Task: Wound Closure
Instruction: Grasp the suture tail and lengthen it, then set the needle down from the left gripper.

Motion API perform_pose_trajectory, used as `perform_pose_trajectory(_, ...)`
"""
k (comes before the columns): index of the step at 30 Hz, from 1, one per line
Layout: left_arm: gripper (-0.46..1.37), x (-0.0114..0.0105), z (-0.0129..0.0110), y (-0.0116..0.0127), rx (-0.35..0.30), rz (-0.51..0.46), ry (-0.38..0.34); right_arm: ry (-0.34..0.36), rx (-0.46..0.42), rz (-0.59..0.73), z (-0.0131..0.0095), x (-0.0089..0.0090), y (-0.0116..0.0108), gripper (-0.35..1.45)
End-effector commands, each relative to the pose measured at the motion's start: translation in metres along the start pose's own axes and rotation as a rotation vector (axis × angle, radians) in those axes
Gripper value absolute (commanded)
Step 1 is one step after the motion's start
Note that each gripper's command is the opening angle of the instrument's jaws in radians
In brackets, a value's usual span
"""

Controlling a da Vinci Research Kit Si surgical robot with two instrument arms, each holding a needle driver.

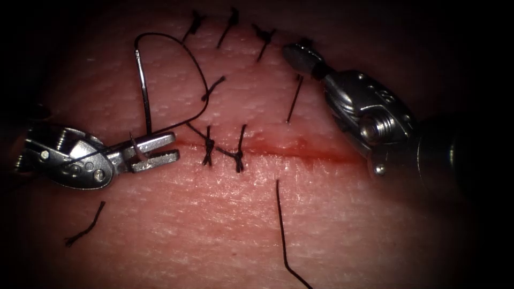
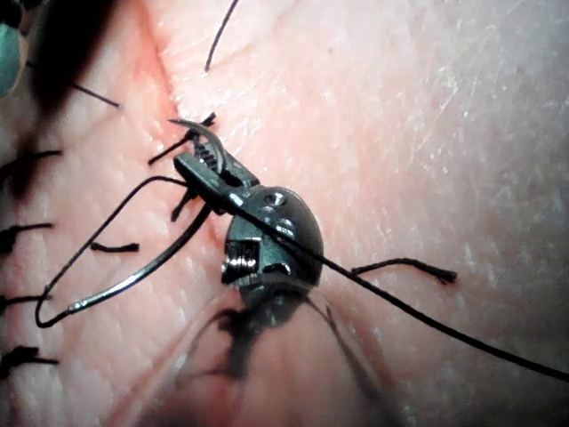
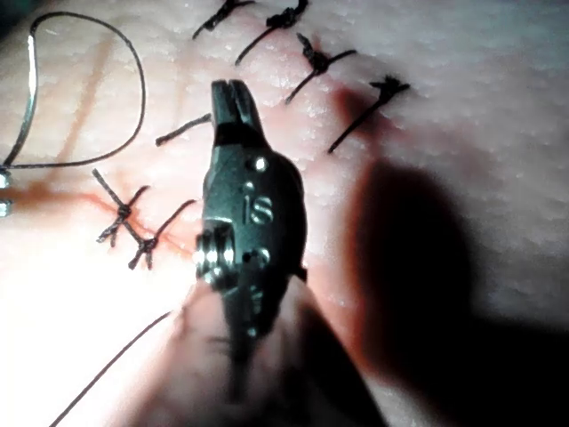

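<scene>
- Pale, glistening tissue (image 1: 332, 225) is the ground under me; a red cut (image 1: 300, 152) runs across it, with knotted stitches (image 1: 222, 152) at its left part.
- My left tool (image 1: 155, 151) clamps the needle (image 1: 143, 93) near its point, probably to keep it steady; the needle rises toward 12 o'clock, out of the tissue.
- My right tool (image 1: 300, 56), jaws together and empty, hovers at 1 o'clock.
- Dark thread (image 1: 198, 75) loops from the needle's tail.
</scene>
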Motion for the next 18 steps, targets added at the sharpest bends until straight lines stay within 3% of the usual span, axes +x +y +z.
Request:
perform_pose_trajectory(1,-0.35,0.0,0.0,0.0,-0.004,0.0,0.0,0.002,0.002,-0.008,0.0,0.0,0.0001,0.23)
perform_pose_trajectory(3,-0.35,0.0,0.0,0.0,-0.004,0.0,0.0,0.004,0.005,-0.014,0.0,0.0,0.0002,0.33)
perform_pose_trajectory(5,-0.35,0.0,0.0,0.0,-0.004,0.0,0.0,0.007,0.004,-0.025,0.0001,0.0001,0.0002,1.03)
perform_pose_trajectory(7,-0.35,0.0,0.0,0.0,-0.004,0.0,0.0,0.007,0.002,-0.042,0.0003,0.0002,0.0004,1.28)
perform_pose_trajectory(11,-0.35,0.0,0.0,0.0,-0.005,-0.006,0.001,0.012,-0.006,-0.048,0.0007,0.0004,0.0007,1.43)
perform_pose_trajectory(18,-0.35,0.0,-0.0001,-0.0002,-0.009,-0.001,0.004,0.011,0.001,-0.067,0.0002,0.0004,0.0012,1.41)
